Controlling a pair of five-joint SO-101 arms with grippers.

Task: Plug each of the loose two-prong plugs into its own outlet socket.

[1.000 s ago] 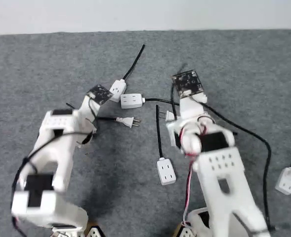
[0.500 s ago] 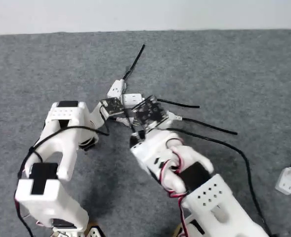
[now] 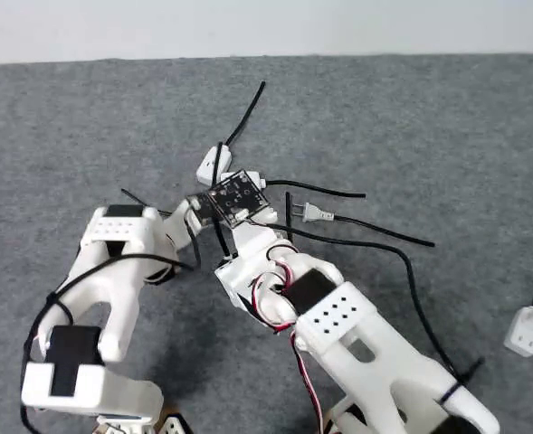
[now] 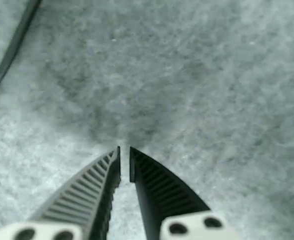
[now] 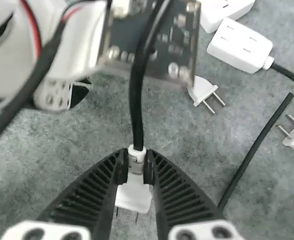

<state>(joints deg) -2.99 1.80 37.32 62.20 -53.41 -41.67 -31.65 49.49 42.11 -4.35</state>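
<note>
My right gripper (image 5: 133, 170) is shut on the neck of a white two-prong plug (image 5: 133, 196), whose prongs point down at the carpet and whose black cord (image 5: 139, 100) rises past the left arm's camera board (image 5: 151, 35). A loose white plug (image 5: 204, 92) lies just beyond that board, close to a white outlet socket (image 5: 239, 45). Another loose plug (image 3: 309, 213) lies right of the two wrists. A second socket (image 3: 214, 163) sits behind them. My left gripper (image 4: 124, 154) is shut with nothing in it, low over bare carpet.
Both wrists crowd together at the table's middle in the high view, with the right arm (image 3: 338, 316) crossing toward the left arm (image 3: 112, 262). Black cords (image 3: 375, 226) trail rightward. More white outlet blocks (image 3: 527, 330) sit at the right edge.
The right arm has swung left from the table's centre to beside the left wrist, dragging its cord along. The left wrist has shifted a little to the right.
</note>
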